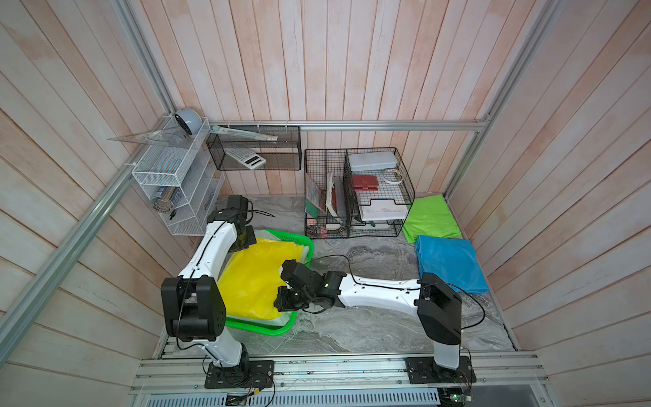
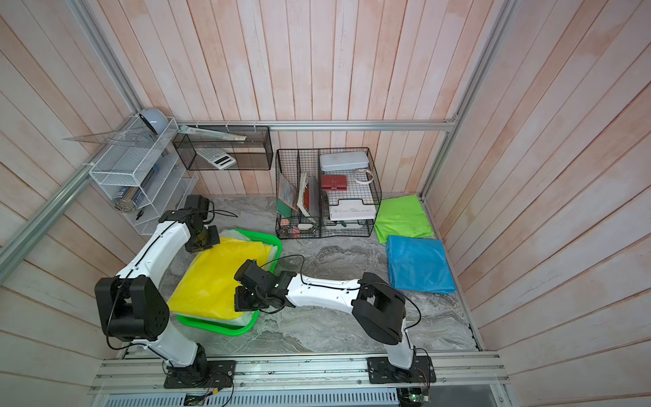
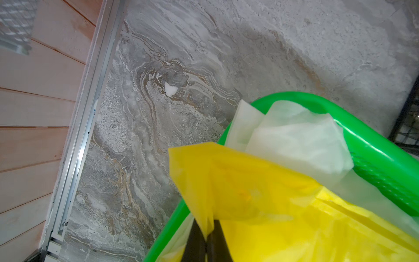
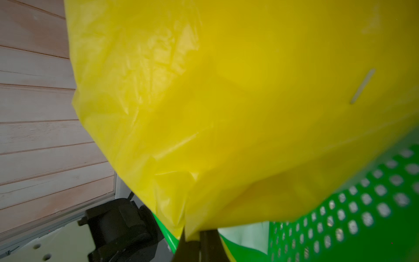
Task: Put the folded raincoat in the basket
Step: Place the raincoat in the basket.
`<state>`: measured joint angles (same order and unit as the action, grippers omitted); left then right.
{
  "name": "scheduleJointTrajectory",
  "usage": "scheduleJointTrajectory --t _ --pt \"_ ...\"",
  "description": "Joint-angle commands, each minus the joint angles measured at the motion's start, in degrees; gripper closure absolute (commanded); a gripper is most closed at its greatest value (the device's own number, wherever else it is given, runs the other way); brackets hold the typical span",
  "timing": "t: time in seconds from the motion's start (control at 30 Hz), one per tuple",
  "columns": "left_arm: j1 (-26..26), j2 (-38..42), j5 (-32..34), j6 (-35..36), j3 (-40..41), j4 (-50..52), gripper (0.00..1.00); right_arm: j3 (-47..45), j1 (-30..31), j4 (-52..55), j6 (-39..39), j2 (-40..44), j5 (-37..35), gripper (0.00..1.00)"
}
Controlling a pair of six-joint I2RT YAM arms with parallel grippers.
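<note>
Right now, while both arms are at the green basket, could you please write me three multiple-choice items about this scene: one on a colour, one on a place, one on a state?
1. What colour is the raincoat held over the green basket?
A. yellow
B. red
C. black

2. Where does the blue folded raincoat lie?
A. in the green basket
B. under the yellow raincoat
C. on the table, next to the green folded raincoat

3. How are the fingers of the left gripper?
A. wide open
B. shut on the yellow raincoat
C. shut on the basket rim

Answers:
1 A: both top views show yellow film spread above the basket.
2 C: it lies flat on the marble surface, far from the basket.
3 B: the left wrist view shows yellow film pinched between the dark fingers.
</note>
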<state>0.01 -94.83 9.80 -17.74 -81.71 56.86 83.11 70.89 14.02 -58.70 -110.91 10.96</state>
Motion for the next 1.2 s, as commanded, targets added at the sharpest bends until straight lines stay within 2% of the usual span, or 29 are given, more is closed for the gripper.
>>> scheduleJointTrajectory --t 0.0,0.27,0.5,0.57,0.7,0.8,1.03,1.17 --pt "0.3 -1.3 -2.4 -0.6 0.9 -1.9 1.0 -2.1 -0.5 -0.8 -0.2 1.6 -2.2 1.0" --pt "0.3 -2.6 -2.6 -0.9 1.3 -2.7 1.0 -4.6 -1.3 -2.7 -0.5 2.0 -1.3 1.0" --pt "0.3 -2.4 -1.5 -0.8 -0.4 -2.2 0.99 -2.4 -1.4 -0.9 4.0 4.5 -0.4 0.77" --pt "0.3 -2.5 -1.9 -0.9 -0.9 -1.7 0.94 -2.1 -1.7 0.5 5.4 6.0 -1.3 0.73" --pt "0.3 -1.6 -3.0 -1.4 -2.1 -0.7 0.66 -4.7 -2.9 1.0 6.2 10.0 -2.1 0.69" --pt "0.5 -0.4 -1.5 -1.9 -4.4 1.2 0.51 -7.3 -4.3 0.3 6.9 13.0 -1.9 0.66" --pt "0.8 4.0 2.1 -3.2 -9.8 8.4 0.49 -9.9 -8.4 -0.1 9.0 15.9 0.7 0.63" --pt "0.8 11.7 5.2 -6.9 -5.2 10.2 0.49 -8.0 -11.3 -0.3 11.1 14.7 2.6 0.68"
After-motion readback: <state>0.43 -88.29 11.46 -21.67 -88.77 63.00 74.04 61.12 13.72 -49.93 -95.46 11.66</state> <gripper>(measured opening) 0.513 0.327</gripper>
